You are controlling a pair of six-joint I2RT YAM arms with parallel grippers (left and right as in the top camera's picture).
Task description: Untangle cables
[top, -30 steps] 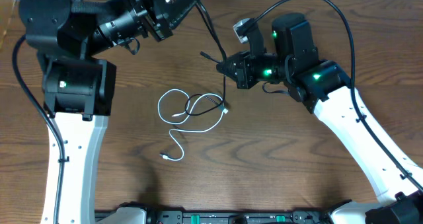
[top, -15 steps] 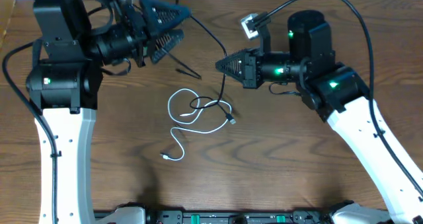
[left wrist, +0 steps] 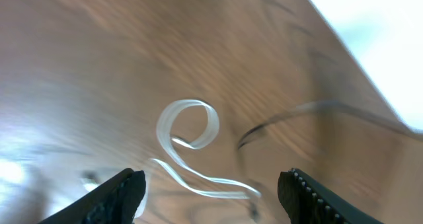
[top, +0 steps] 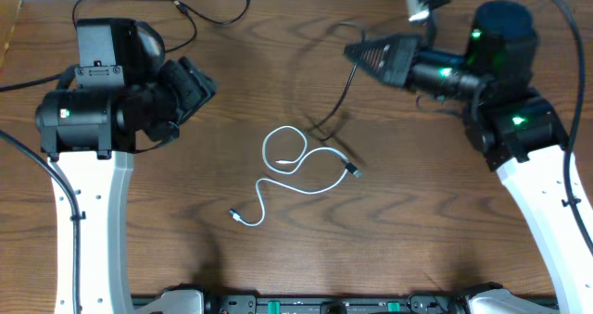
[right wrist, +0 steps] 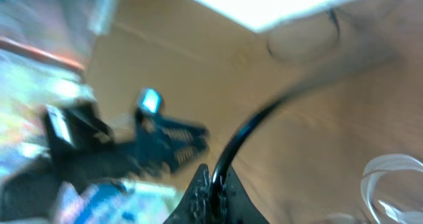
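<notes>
R gripper clamped on black cable rising off table, L gripper wide open & empty; if its tail's snagged in white cable, pulling could drag that along

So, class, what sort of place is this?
Probably a robotics lab workbench: two robot arms, the left arm and the right arm, flank a wood-grain table; a white cable lies on it, and the right gripper holds a black cable.
</notes>
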